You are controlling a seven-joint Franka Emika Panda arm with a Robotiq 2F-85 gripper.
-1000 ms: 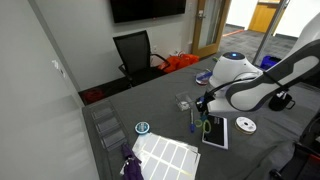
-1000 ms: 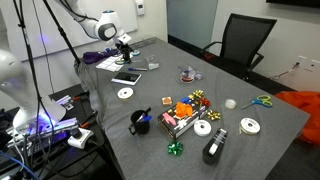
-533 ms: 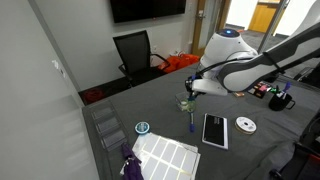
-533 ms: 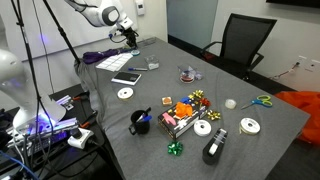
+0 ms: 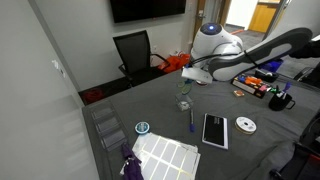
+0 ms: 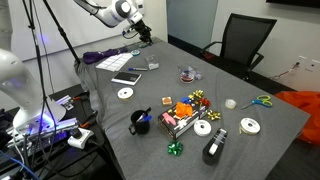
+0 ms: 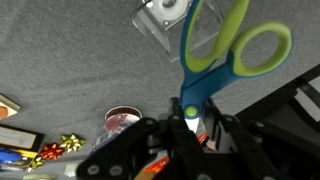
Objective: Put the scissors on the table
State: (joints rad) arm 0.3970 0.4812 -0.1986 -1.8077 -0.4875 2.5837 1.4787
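Scissors (image 7: 215, 60), small with bright green loop handles, were pinched at the blade end between my jaws. My gripper (image 7: 190, 122) held them in the air, off the large dark grey matte tabletop (image 7: 70, 70), handles pointing out over a clear plastic box (image 7: 160, 22) lying away from its edges.

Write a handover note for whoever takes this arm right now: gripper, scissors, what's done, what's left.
Gripper: shut on the scissors at the blade end, green handles sticking out.
Scissors: held in the air above the table, near a clear plastic container.
Done: scissors are lifted.
Left: lower them to bare tabletop, open, withdraw.
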